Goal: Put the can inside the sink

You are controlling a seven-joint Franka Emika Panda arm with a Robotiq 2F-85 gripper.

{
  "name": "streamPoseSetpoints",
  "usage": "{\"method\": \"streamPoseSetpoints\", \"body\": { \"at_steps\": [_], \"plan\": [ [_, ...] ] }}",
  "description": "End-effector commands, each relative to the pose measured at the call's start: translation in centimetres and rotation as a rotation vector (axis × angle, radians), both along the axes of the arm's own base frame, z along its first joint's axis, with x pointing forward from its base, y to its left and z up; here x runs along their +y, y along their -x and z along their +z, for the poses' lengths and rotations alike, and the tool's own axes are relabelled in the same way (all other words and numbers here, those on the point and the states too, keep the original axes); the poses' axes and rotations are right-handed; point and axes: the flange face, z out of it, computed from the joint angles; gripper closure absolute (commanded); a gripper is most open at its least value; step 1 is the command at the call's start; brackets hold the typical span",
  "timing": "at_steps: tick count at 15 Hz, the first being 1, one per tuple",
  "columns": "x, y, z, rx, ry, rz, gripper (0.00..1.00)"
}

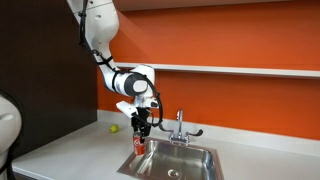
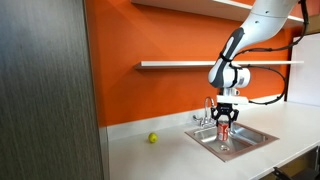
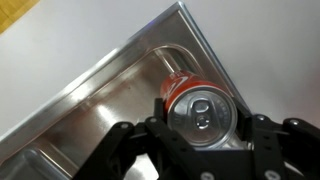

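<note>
So the jaws are clamped on the red can (image 1: 139, 144), holding it upright over the left end of the sink (image 1: 203, 151), right by a basin corner (image 3: 178, 52), not resting inside.

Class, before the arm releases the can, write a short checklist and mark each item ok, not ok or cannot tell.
1. Hold: gripper shut on the can: ok.
2. Pose: can upright: ok.
3. Place: can within the sink rim, near a corner: ok.
4. Height: can base touching the sink floor: cannot tell.
5. Clearance: faucet apart from the can: ok.
6. Clutter: ball well away from the sink: ok.
</note>
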Motion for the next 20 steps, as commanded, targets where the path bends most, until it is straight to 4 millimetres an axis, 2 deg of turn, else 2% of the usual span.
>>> {"method": "streamPoseSetpoints", "body": {
  "at_steps": [1,9,14,20],
  "plan": [
    [-2.3,0.1,-0.5,-0.037,-0.004,-0.077,0.62],
    [-6.1,-0.5,-4.7,-0.042,0.005,-0.177,0.62],
    [-7.1,-2.1,-6.9,-0.029,0.006,-0.194,0.62],
    [-7.4,-4.5,-9.9,-0.005,-0.003,-0.186,0.62]
  ]
}}
